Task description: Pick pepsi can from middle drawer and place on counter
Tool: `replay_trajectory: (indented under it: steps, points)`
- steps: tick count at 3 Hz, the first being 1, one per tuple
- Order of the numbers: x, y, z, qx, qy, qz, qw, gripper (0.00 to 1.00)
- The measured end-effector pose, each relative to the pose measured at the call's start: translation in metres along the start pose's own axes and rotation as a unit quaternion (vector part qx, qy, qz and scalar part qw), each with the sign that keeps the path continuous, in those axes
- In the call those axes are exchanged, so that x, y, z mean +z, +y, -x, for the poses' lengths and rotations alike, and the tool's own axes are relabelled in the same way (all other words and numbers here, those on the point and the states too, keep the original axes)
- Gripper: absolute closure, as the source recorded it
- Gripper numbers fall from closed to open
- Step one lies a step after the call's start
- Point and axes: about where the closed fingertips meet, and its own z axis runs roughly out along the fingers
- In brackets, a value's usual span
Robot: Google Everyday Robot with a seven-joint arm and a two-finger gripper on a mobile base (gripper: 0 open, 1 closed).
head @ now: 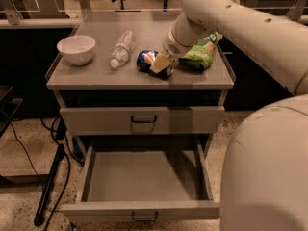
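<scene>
Pepsi can (146,60) on its side on counter (96,74), long axis left-right; gripper (162,63) against it, grip indiscernible

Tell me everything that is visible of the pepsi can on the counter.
The pepsi can is small and dark blue, with a light patch of its logo showing. It seems to lie on its side on the counter, near the front edge, between the water bottle and the green snack bag. The claw sits at the end nearer the bag and hides part of it.
</scene>
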Motion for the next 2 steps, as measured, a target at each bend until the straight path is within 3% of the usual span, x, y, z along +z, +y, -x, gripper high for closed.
replay_trajectory:
  steps: [2]
  points:
    - [0.0001,0.0000,0.0000,0.000,0.000,0.000,1.0000,0.27]
